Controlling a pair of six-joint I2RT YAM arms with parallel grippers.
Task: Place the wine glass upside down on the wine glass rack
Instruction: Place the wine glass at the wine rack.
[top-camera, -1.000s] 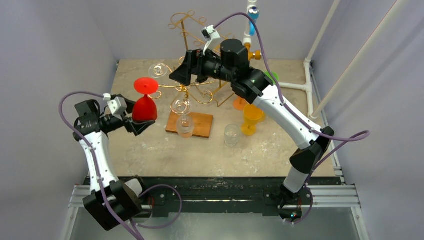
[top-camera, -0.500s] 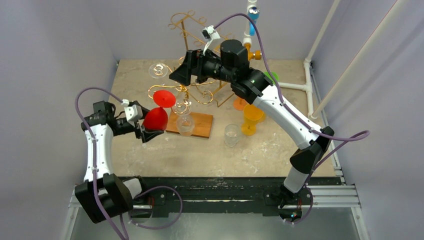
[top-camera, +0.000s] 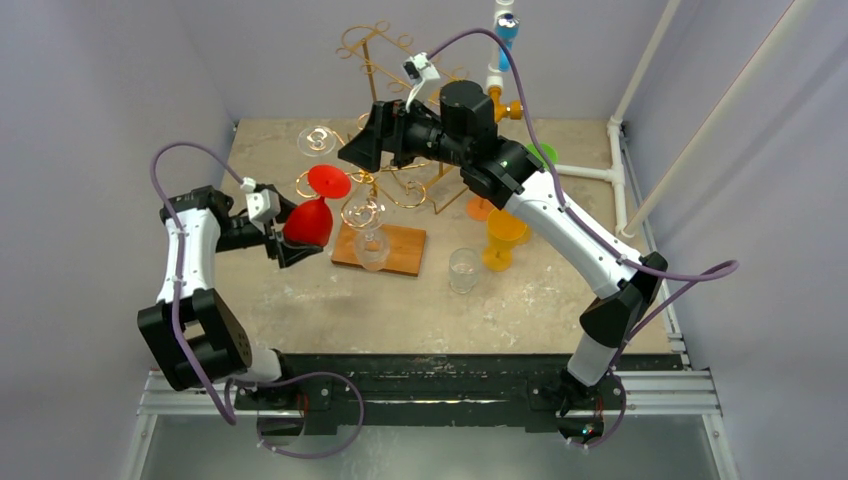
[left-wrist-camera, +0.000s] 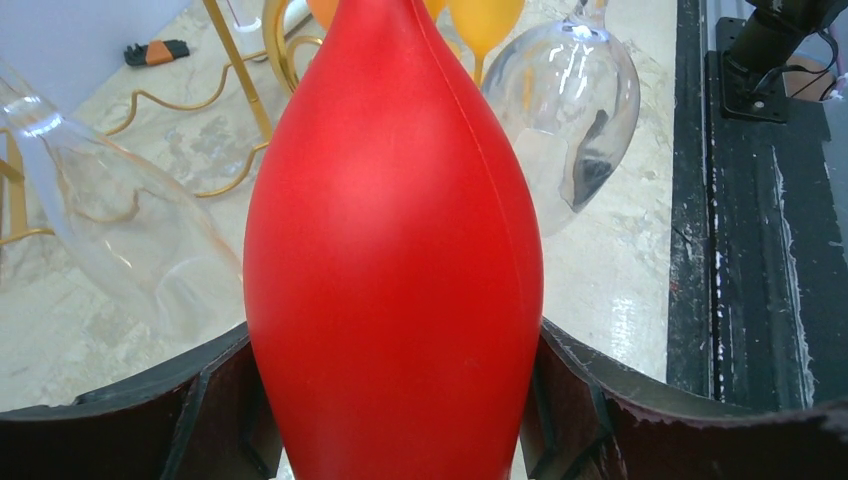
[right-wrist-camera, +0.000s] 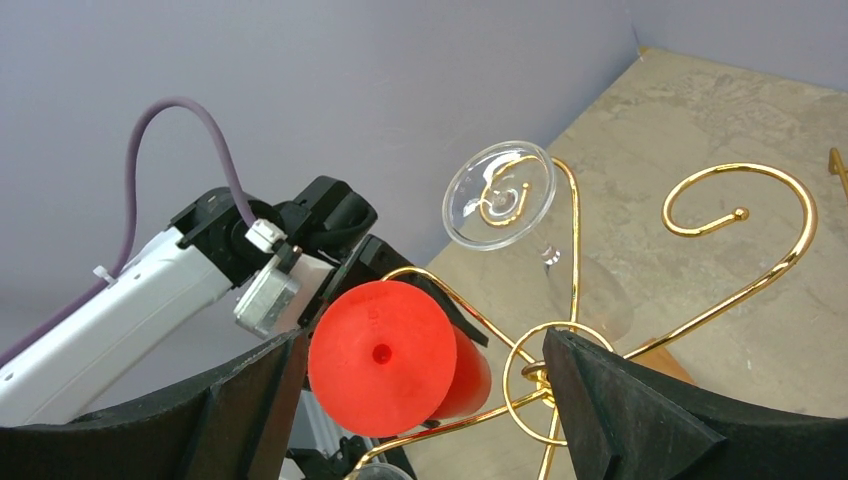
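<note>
Red wine glass (top-camera: 312, 215): 1 item, bowl clamped between my left fingers (left-wrist-camera: 130, 420), stem and foot pointing away from them, tilted up toward the gold wire rack (top-camera: 365, 70). The foot sits just beside a rack arm; whether they touch I cannot tell.

Right fingers (right-wrist-camera: 640, 420): spread wide, gripping nothing, hovering by the rack, with the red foot beyond their tips.

Clear hanging glass (top-camera: 370, 250): bowl down on the rack, just past my left fingers.

Second clear glass (top-camera: 316, 140): also hung, farther beyond.

Wooden base (top-camera: 400, 250): under the rack, on the surface (top-camera: 350, 300).

Orange glass (top-camera: 505, 232) and clear tumbler (top-camera: 463, 270): 2 items, well apart from both sets of fingers.
</note>
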